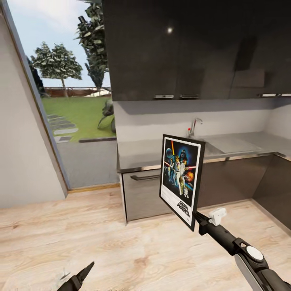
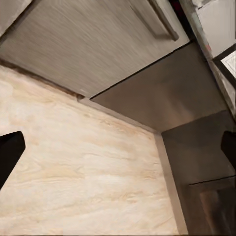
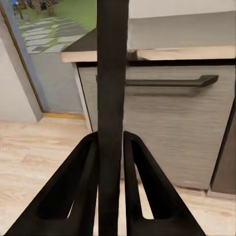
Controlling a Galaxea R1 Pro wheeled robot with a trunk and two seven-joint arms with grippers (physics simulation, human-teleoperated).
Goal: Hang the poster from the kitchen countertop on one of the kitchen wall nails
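Jaws of my right gripper (image 3: 112,147) clamp the poster (image 1: 181,179) upright before the surface (image 1: 161,151) — left gripper (image 2: 118,147) wide over floor.

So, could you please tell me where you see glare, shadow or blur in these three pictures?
Head view: a small bright glare spot on the dark upper cabinets, and a shadow band on the wall beneath them. Right wrist view: the poster is edge-on, a dark strip pinched in the right tool. Left wrist view: the left tool's fingertips look soft-edged.
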